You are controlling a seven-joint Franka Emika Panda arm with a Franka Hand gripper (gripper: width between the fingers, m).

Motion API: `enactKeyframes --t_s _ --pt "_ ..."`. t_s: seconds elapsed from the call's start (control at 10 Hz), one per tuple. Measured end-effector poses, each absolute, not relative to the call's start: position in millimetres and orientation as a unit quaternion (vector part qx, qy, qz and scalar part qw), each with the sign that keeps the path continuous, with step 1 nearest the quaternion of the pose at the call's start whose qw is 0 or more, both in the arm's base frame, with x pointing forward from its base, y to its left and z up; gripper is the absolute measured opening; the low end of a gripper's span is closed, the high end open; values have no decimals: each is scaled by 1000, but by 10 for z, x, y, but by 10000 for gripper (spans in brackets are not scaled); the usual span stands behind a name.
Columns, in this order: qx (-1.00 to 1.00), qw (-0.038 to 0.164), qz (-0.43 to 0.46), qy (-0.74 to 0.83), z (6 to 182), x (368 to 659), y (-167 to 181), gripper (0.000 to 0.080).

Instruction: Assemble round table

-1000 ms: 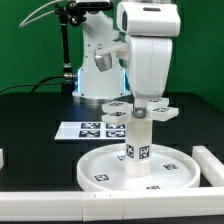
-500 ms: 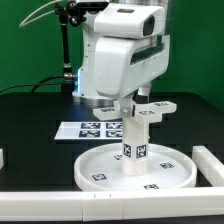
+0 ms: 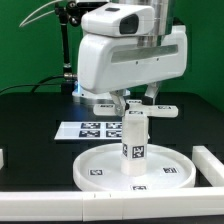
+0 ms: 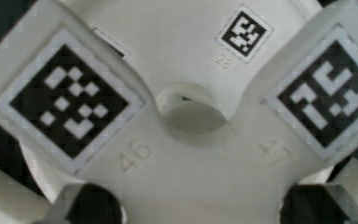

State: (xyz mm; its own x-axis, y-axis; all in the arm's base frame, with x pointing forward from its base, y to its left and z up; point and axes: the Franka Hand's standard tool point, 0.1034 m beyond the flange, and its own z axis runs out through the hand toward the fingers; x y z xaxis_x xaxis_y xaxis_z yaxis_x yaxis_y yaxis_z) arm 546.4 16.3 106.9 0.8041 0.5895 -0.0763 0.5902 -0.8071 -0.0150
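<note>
Looking first at the exterior view, you see the large rimmed round disc (image 3: 137,166) lying flat on the black counter (image 3: 30,125), with the short thick cylinder post (image 3: 135,140) standing upright at its middle. The cross-shaped four-armed piece (image 3: 132,107) sits on top of the post, arms reaching toward three and nine o'clock. The arm's white body hangs directly above, and the claw (image 3: 133,100) comes down onto the cross at twelve o'clock of the post. From here you cannot tell how wide it stands. The marker board (image 3: 88,129) lies behind the disc, near ten o'clock of it.

Turning to the wrist view, the cross-shaped piece (image 4: 185,110) fills the picture, the post below in plain sight between two tagged arms. Dark fingertips (image 4: 91,203) show at either side of the hub, set about half open, seemingly gripping it.

You appear to be at the step of fixing the cross onto the post. Next likely calls for twisting it home while keeping the post vertical.
</note>
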Motion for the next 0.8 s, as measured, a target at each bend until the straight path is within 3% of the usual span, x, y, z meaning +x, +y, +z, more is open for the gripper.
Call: enactKeyframes --t_s 0.5,0.8 --pt "996 4 -32 82 1072 5457 185 442" --pt "998 -19 -32 -60 1070 5460 186 442"
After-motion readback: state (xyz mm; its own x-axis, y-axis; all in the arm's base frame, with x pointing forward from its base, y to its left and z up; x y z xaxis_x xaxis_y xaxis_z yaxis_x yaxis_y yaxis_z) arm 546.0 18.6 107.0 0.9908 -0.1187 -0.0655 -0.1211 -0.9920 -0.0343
